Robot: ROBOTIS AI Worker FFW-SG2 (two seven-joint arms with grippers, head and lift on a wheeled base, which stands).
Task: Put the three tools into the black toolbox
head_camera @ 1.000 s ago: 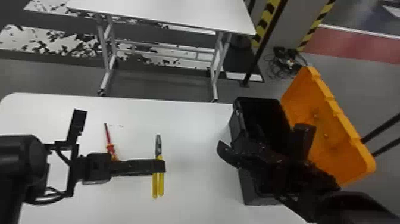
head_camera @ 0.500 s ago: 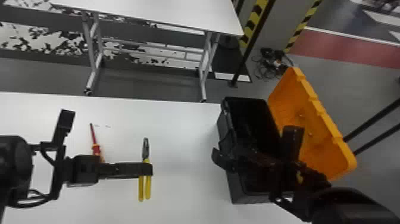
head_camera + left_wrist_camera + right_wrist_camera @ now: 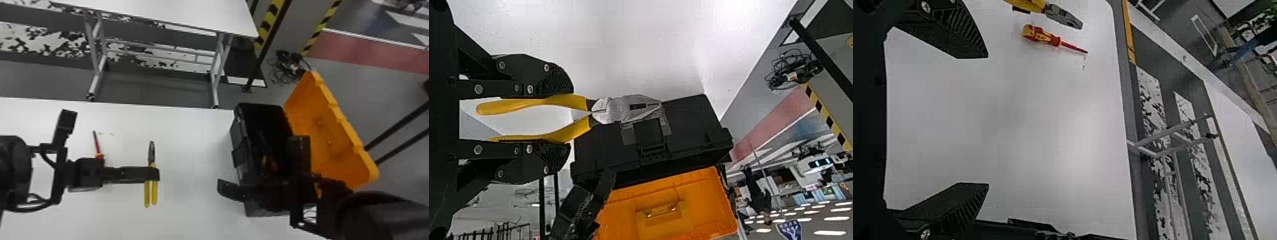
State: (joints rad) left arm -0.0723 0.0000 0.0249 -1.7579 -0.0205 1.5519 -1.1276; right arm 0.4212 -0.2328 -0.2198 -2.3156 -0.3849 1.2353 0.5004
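1. Since the earlier head frames, my right gripper [image 3: 261,164] has shifted lower over the black toolbox [image 3: 236,138], right of centre. The table scene sits farther left in frame.
2. My left gripper [image 3: 154,174], left of centre, keeps its place at the pliers [image 3: 151,153].
3. Left jaws: clamped on the pliers' two yellow handles. The pliers are held clear of the white table [image 3: 191,140].
4. Right jaws: released, spread wide, nothing between them.
5. Screwdriver [image 3: 96,143]: on the table, left in frame, partly covered by my left gripper.
6. Toolbox: orange lid [image 3: 332,134] open towards frame right; a dim yellow-red patch inside, unidentifiable.
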